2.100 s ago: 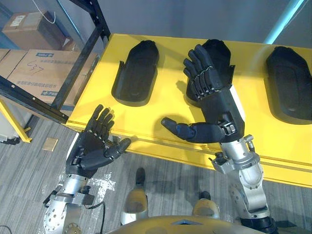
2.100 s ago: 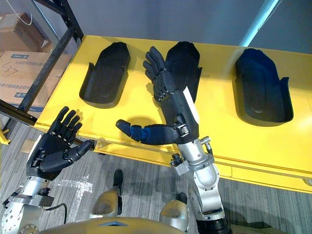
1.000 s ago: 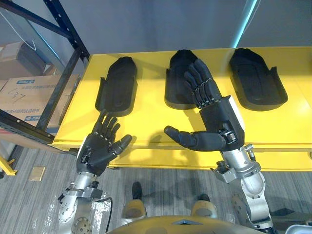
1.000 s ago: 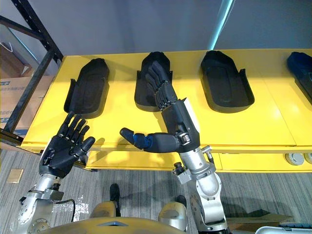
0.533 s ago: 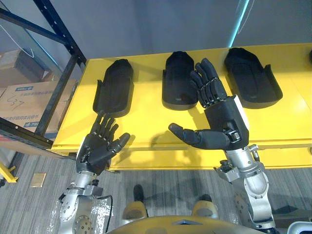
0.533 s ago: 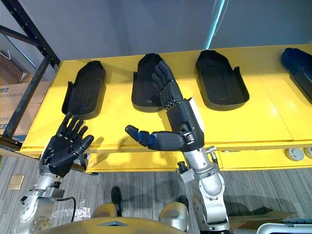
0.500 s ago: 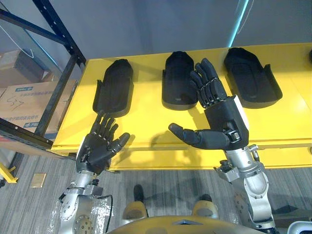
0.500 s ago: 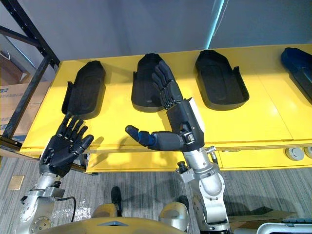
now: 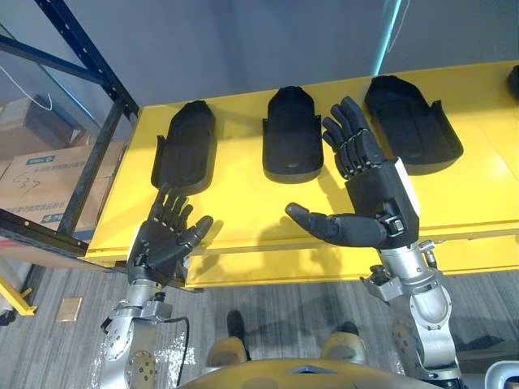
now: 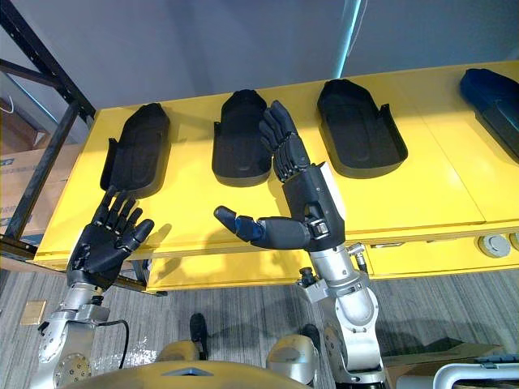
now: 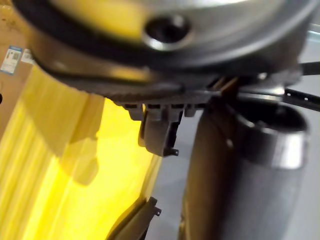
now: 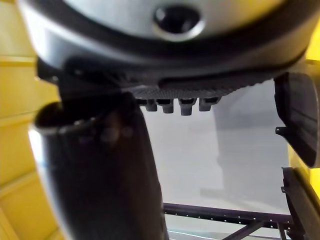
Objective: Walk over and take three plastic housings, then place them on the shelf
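Observation:
Three black plastic housings lie in a row on the yellow table [image 9: 243, 203]: a left one [image 9: 185, 146], a middle one [image 9: 290, 134] and a right one [image 9: 409, 123]. My right hand [image 9: 377, 190] is raised over the table's front half, between the middle and right housings, fingers straight up and thumb stretched out to the left, holding nothing. My left hand [image 9: 162, 243] hovers open at the table's front left corner, below the left housing, also empty. In the right wrist view a housing's edge [image 12: 300, 120] shows past the thumb.
A dark metal shelf rack [image 9: 89, 138] stands to the table's left, with cardboard boxes [image 9: 32, 174] behind it. A further dark blue housing [image 10: 491, 93] lies at the table's far right. A small grey round fitting [image 10: 492, 245] sits on the table's front face.
The camera has shifted, so the table sits farther off and more to the left. Both hands stay raised and open; the right hand now stands right of the middle housing instead of over it.

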